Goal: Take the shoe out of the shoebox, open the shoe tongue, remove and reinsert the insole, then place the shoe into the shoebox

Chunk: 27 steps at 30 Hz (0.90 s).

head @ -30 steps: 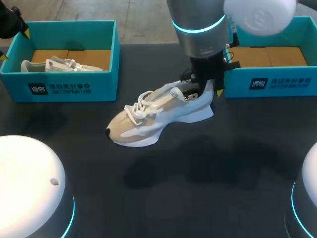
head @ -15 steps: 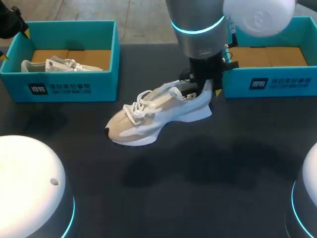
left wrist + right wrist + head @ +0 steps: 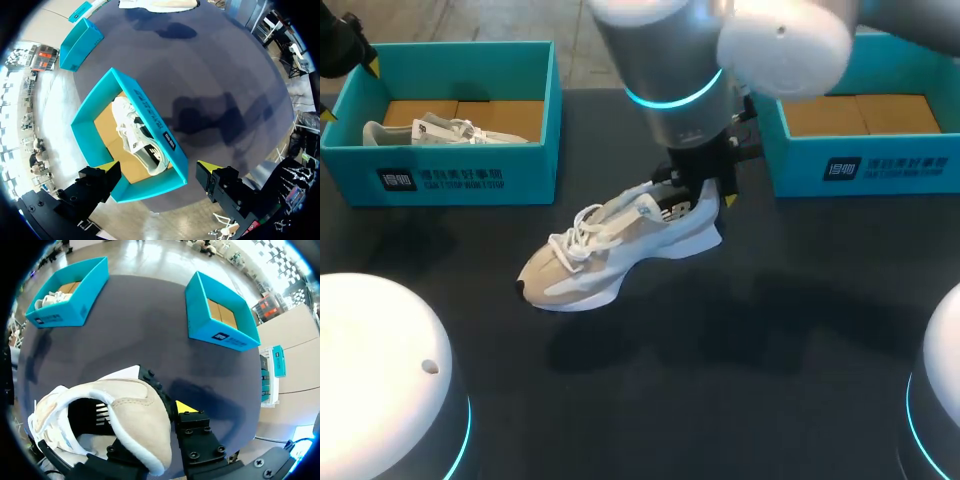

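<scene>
While the left gripper (image 3: 159, 167) hangs open, the right gripper (image 3: 705, 192) has the shoe (image 3: 610, 245) by the heel

As the right arm comes in over the middle of the dark table (image 3: 770, 330), its fingers are clamped on the heel collar of the beige and white shoe. One finger is inside the opening, the other outside against the back. The shoe sits between the two teal boxes, heel up under the gripper, toe pointing down toward the near left, laces loose. Whether the toe touches the table, I cannot tell. The right box (image 3: 860, 165) stands just beyond the arm with its brown cardboard floor showing. Over on the far left, the left box (image 3: 460, 175) holds a second shoe (image 3: 440, 130) lying with its opening up. The left gripper hovers above that box with its fingers spread wide, touching nothing
</scene>
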{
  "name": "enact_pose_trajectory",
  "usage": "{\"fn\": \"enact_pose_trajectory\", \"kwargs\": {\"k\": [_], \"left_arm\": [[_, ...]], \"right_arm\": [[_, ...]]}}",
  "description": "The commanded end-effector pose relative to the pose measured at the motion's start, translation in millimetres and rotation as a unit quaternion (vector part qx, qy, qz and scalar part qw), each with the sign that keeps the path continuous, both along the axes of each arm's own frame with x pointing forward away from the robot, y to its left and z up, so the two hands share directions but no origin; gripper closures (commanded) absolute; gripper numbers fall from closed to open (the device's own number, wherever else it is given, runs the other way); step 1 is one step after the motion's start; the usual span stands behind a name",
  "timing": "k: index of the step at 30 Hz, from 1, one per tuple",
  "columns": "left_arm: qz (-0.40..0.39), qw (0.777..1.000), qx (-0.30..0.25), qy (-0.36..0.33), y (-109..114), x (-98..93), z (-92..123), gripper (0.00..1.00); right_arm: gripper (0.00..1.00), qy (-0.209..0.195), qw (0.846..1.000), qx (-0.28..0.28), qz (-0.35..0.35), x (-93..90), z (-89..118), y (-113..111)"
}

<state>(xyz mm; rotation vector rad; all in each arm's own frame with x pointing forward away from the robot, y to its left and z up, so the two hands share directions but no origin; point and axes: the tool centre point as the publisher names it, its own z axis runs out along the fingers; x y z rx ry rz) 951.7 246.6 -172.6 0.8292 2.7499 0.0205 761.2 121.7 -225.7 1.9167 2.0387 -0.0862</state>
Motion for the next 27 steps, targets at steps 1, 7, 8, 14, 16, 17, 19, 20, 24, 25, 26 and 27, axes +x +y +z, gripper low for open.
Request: {"fn": "enact_pose_trajectory", "kwargs": {"k": [1,7,8,14,16,17,19,20,24,25,26,27], "left_arm": [[0.0,1.0,0.001,-0.001,0,-1.5,0,0.0],[0.0,1.0,0.001,-0.001,0,-1.5,0,0.0],[0.0,1.0,0.001,-0.001,0,-1.5,0,0.0],[0.0,1.0,0.001,-0.001,0,-1.5,0,0.0],[0.0,1.0,0.001,-0.001,0,-1.5,0,0.0],[0.0,1.0,0.001,-0.001,0,-1.5,0,0.0],[0.0,1.0,0.001,-0.001,0,-1.5,0,0.0],[0.0,1.0,0.001,-0.001,0,-1.5,0,0.0],[0.0,1.0,0.001,-0.001,0,-1.5,0,0.0],[0.0,1.0,0.001,-0.001,0,-1.5,0,0.0],[0.0,1.0,0.001,-0.001,0,-1.5,0,0.0],[0.0,1.0,0.001,-0.001,0,-1.5,0,0.0]], "right_arm": [[1.0,-0.001,1.0,0.003,-0.013,8.6,-31,9],[1.0,-0.007,1.0,0.012,-0.025,10.5,-61,6],[1.0,-0.006,1.0,0.013,-0.025,10.2,-66,7],[1.0,-0.001,1.0,0.012,-0.029,6.8,-88,9],[1.0,0.001,0.999,0.013,-0.031,5.5,-93,8],[1.0,0.001,0.999,0.013,-0.031,5.0,-96,8],[1.0,0.003,0.999,0.006,-0.034,4.0,-102,7],[1.0,0.004,0.999,0.014,-0.036,3.5,-105,6],[1.0,0.002,0.999,0.011,-0.038,1.8,-115,4],[1.0,0.001,0.999,0.011,-0.038,1.8,-117,4],[1.0,0.0,0.999,0.012,-0.039,1.8,-120,3],[1.0,-0.001,0.999,0.013,-0.039,1.9,-122,2]]}}
